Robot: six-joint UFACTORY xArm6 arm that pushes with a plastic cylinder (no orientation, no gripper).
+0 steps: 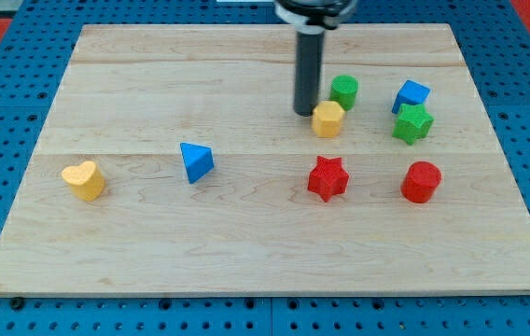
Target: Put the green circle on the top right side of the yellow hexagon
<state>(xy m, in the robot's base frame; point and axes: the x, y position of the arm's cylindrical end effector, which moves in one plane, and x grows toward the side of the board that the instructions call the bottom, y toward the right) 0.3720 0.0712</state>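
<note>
- My tip (304, 113) is the lower end of a straight dark rod that comes down from the view's top and meets the wooden worktop (246, 243) in its upper half, right of centre.
- There are no jaws on this arm, only the rod, so nothing opens or closes and nothing is held.
- The yellow hexagon (328, 119) sits just beside my tip, on its right and a touch lower in the view; whether the two touch I cannot tell.
- The green circle (344, 91) stands to the right of my tip and slightly above it, just beside the yellow hexagon at that block's upper right.
- Further right of my tip, the blue cube (411, 95) lies near the worktop's right side, with the green star (413, 123) just below it.
- Below my tip and a little to the right lies the red star (327, 178); the red cylinder (421, 182) lies further right on the same row.
- Left of my tip and lower, well apart, is the blue triangle (195, 161).
- The yellow heart (84, 179) is furthest from my tip, towards the worktop's left edge.
</note>
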